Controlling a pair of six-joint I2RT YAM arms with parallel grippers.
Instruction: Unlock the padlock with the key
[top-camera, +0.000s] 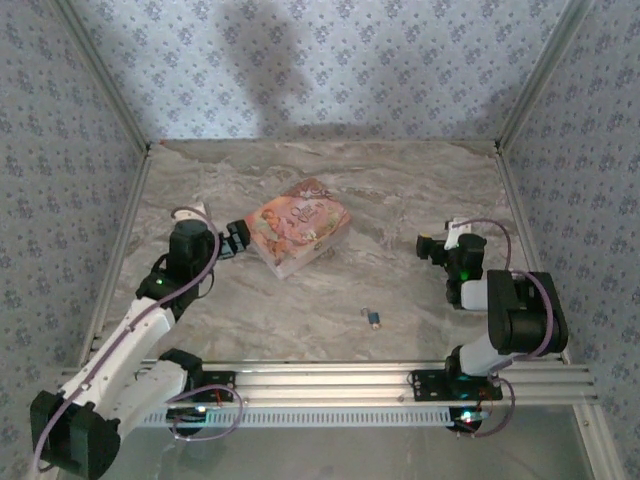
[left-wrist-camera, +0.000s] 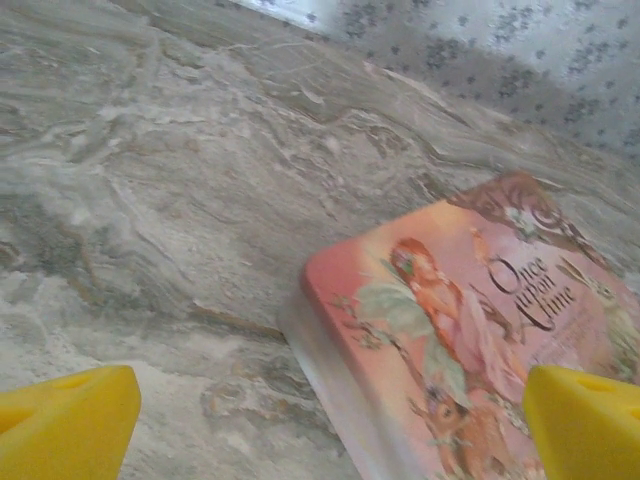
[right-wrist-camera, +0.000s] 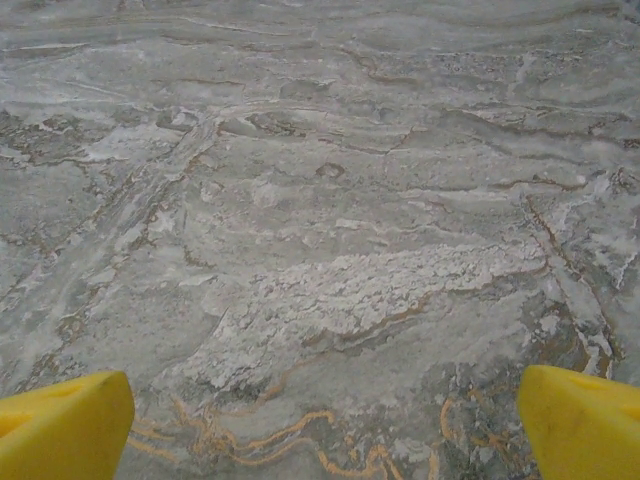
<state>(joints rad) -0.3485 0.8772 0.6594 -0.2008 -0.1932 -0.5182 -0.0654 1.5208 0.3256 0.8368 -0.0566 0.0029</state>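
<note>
A grey marbled surface (top-camera: 330, 180) lay boxed in by blue-flowered walls (top-camera: 330, 70), with metal rails (top-camera: 400, 380) along its near edge. The padlock (top-camera: 372, 318), a speck too small to read, sat on open stone near the front rails, well apart from both arms. The left gripper (top-camera: 240, 240), fingers spread wide, stood just beside a pink picture box (top-camera: 298, 232); its wrist camera caught the lid's lettering. The right gripper (top-camera: 428, 245), likewise spread, faced bare stone.

Left claw (top-camera: 240, 238) spread wide and raised, right claw (top-camera: 424, 244) spread wide, both empty
</note>
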